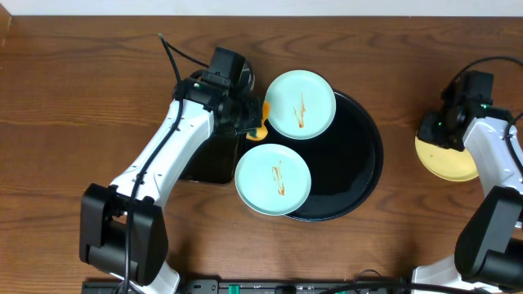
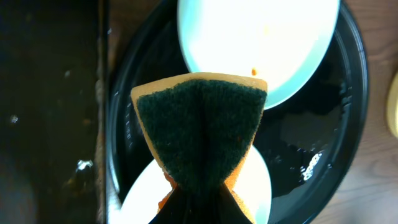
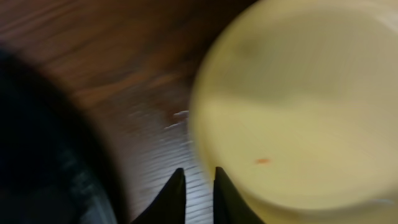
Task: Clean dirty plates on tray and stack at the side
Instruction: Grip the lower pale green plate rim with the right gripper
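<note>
The tray, round and glossy black, lies in the middle of the wooden table, and two of the three plates rest on its left side. The far mint-blue plate sits over the tray's far-left rim and partly overhangs it. The near mint-blue plate sits over the near-left rim and overhangs it in the same way. Each carries a thin orange-brown streak at its middle. The yellow plate is off the tray, well to its right, flat on the table, with a tiny orange speck on it in the right wrist view. The left gripper hangs over the tray's left edge, between the two mint-blue plates. Its jaws are pressed tight together on a sponge, which is pinched so hard at the bottom that it fans out above them, dark green scouring face towards the camera and orange foam showing at the edges. A rectangular tray, also black, lies just left of the round tray, partly under the left arm. The right gripper is far right of the tray, at the edge of the yellow plate. Its jaws stand a narrow slit apart, bare wood shows in the gap, and they hold nothing.
</note>
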Available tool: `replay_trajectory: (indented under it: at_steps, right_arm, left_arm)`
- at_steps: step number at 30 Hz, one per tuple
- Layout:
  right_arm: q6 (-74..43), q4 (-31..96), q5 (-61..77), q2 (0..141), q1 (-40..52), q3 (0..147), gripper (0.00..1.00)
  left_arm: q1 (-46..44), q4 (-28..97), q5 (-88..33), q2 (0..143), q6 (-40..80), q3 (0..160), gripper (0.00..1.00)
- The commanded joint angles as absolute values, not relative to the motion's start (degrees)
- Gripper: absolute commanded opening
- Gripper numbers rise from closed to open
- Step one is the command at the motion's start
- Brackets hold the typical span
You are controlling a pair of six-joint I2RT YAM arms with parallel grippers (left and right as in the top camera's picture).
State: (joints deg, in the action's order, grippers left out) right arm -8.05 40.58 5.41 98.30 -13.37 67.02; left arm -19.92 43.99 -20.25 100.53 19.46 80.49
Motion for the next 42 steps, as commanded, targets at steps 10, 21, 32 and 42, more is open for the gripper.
replay_trajectory:
  at_steps: [10,21,32,42]
  right_arm:
    - [-2.39,47.35,26.26,97.41,0.58,67.72,0.33]
    - [-11.57,49.74,24.18,99.7,16.73,67.33,0.47]
    - [-16.34,50.06,28.12,107.53,22.59,67.33,0.38]
    - [-18.41,49.54,24.64,112.55,22.57,67.33,0.05]
  left_arm:
    - [-19.86,50.65,-15.84,100.62,17.63,80.86,0.08]
    - [-25.58,53.25,-16.01,100.73,16.58,79.09,0.08]
    - [-31.33,53.1,-16.51,100.88,19.38,76.23,0.08]
    - [-35.35,53.06,-17.47,101.12,22.35,76.18,0.08]
